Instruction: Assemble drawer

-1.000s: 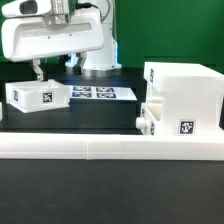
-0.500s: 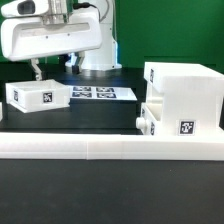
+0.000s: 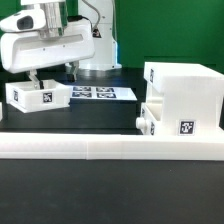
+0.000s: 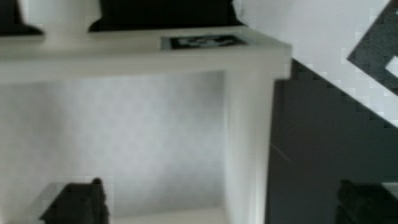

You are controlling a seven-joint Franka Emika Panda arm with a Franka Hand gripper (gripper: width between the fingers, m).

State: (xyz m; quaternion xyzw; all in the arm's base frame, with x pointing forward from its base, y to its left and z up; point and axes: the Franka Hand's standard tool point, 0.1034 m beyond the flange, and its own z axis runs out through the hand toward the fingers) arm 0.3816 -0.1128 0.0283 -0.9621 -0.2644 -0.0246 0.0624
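Observation:
A small open-top white tray with a black-and-white tag lies at the exterior view's left. My gripper hangs just above it. In the wrist view the gripper is open. One dark fingertip is over the tray's inside and the other is outside its side wall, with a tag on the tray's end. The tall white casing stands at the exterior view's right. A second tray with a knob sits in its lower slot.
The marker board lies flat behind the tray, in front of the arm's base. A long low white bar runs across the front of the black table, close to the casing.
The hand has come down toward the left tray and shifted slightly to the exterior view's left. The tray and casing have not moved.

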